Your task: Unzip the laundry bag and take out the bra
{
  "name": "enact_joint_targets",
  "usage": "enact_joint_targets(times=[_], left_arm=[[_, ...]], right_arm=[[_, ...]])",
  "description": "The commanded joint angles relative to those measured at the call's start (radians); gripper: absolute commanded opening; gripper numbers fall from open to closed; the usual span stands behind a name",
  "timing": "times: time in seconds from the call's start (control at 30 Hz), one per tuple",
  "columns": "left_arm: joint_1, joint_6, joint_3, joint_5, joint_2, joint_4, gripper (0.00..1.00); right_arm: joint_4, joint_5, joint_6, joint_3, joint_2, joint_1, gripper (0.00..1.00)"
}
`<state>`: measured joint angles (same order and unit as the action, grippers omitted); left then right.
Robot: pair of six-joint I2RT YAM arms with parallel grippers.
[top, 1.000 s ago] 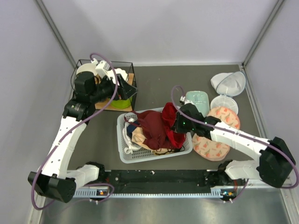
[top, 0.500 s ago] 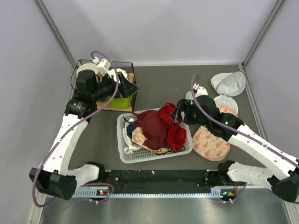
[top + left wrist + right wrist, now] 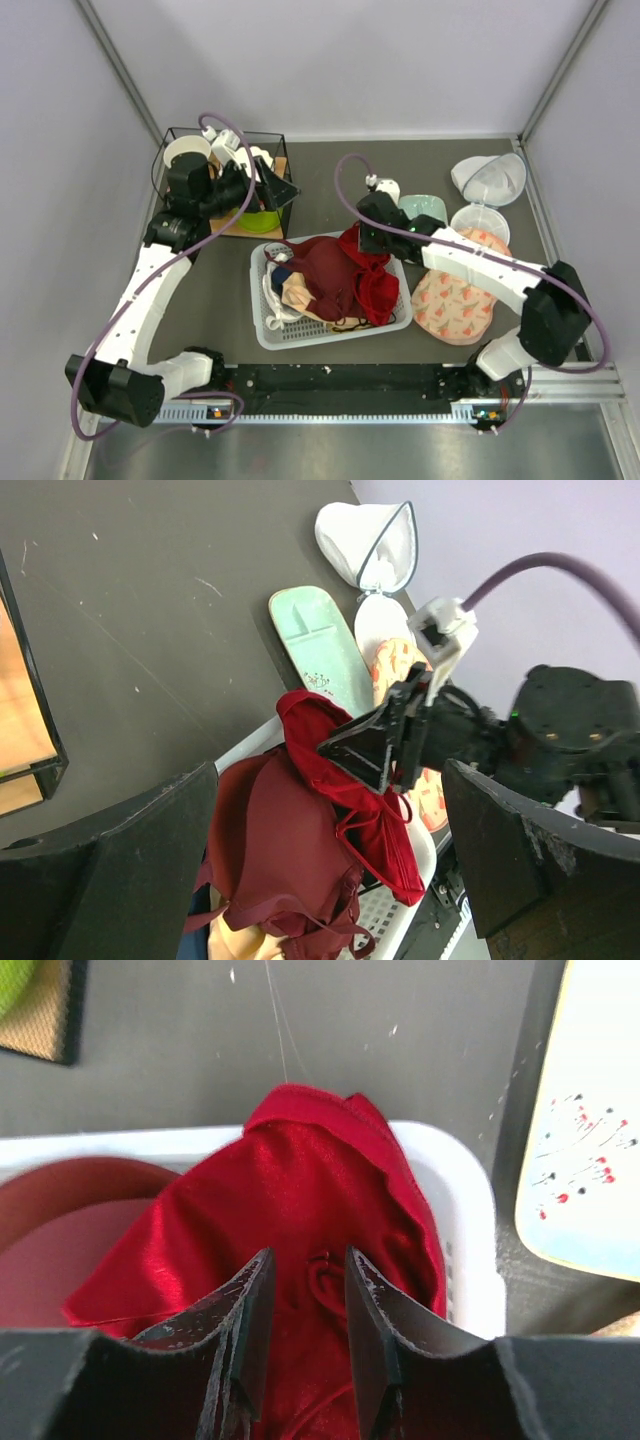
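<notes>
Two arms are at work, and only the right one matters just now. The right gripper hangs over the far right corner of the white basket, with the red bra directly under it. Its fingers stand close together with a small fold of red cloth between them. I cannot tell whether they pinch that fold or merely sit above it. The left gripper is spread wide and empty, parked up by the wire rack and well away from the job.

The bra lies out in the open, draped over the basket's corner and partly on a maroon garment. The flowered laundry bag lies flat on the table just right of the basket, and the right arm crosses above it. From here I cannot see its zip.

To my eye the removal is nearly done. What remains is to let the bra settle and draw the gripper straight up without dragging a strap along.

A mint tray sits close behind the gripper, with white mesh bags further back. The crowded heap in the basket is the likeliest snag.
</notes>
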<state>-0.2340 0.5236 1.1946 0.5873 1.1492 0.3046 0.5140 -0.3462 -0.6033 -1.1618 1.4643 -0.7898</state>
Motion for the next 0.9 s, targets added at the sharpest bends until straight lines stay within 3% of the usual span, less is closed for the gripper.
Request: enact_joint_targets(times=[0.0,0.3,0.57,0.6,0.63,0.73,0.87], left_arm=[[0.005,0.003,-0.021,0.017,-0.031,-0.061,0.99],[0.005,0.009,-0.016,0.02,-0.025,-0.067,0.99],[0.005,0.012,0.002,0.019,-0.017,-0.061,0.99],[0.005,0.01,0.003,0.019,-0.019,-0.059,0.99],[0.005,0.01,0.003,0.017,-0.02,-0.059,0.99],[0.005,0.009,0.01,0.016,-0.023,-0.055,0.99],[0.005,-0.014,0.028,0.003,-0.031,-0.024,0.99]], right_arm=[[-0.092,0.09,-0.006,0.054,0.034,-0.011,0.33],[-0.151,0.156,-0.055,0.252,-0.05,-0.019,0.3],[-0.078,0.081,0.005,0.121,-0.211,-0.02,0.42],[-0.053,0.067,0.014,0.099,-0.219,-0.019,0.45],[-0.04,0.047,0.037,0.077,-0.223,-0.019,0.56],[0.003,0.006,0.069,0.002,-0.229,-0.019,0.76],[0.043,-0.049,0.102,-0.073,-0.237,-0.017,0.88]])
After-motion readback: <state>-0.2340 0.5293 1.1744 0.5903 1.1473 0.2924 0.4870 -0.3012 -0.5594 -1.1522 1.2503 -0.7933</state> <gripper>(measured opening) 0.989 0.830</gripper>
